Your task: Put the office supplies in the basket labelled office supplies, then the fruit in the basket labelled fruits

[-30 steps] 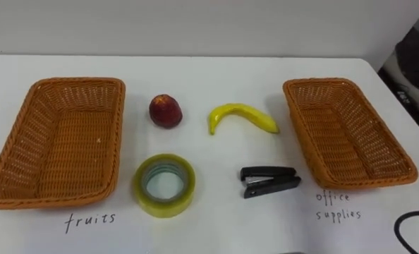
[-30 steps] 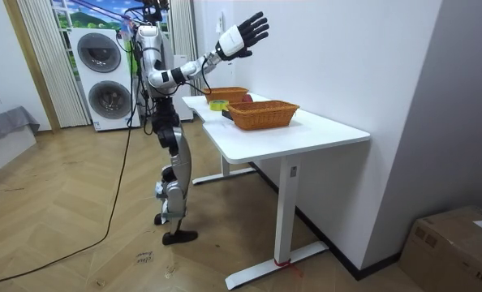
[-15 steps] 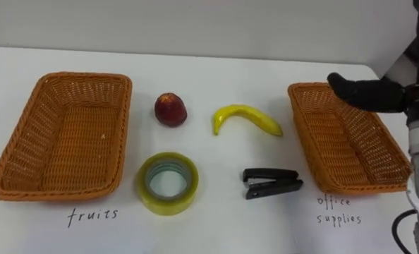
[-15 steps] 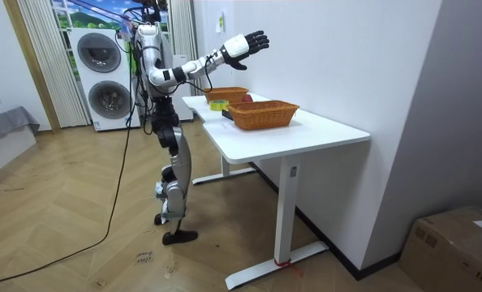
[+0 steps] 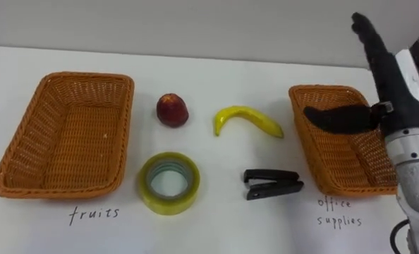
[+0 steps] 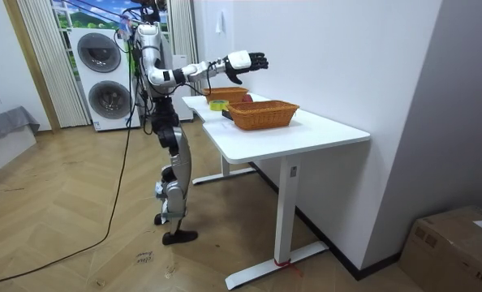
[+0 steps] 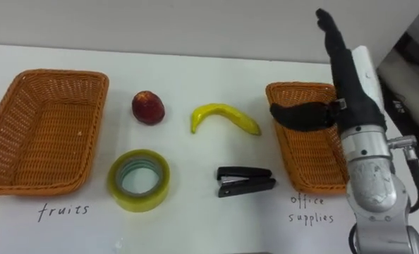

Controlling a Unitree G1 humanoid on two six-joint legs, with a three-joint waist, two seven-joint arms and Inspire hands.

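On the white table, a red apple and a yellow banana lie in the back row. A roll of clear tape and a black stapler lie in front of them. An empty wicker basket marked for fruit stands at the left. A second empty wicker basket, marked for office supplies, stands at the right. My right hand hovers open above the right basket with straight fingers pointing away and the thumb stretched left. It holds nothing.
I stand at the table's long side, facing a white wall. The table's right edge runs close behind the right basket. In the room view, stacked washing machines stand behind me and a cardboard box sits on the floor.
My right arm has come down from high above the table. The hand has entered the eye view and turned from fingers pointing up and away to fingers pointing level and away over the right basket.
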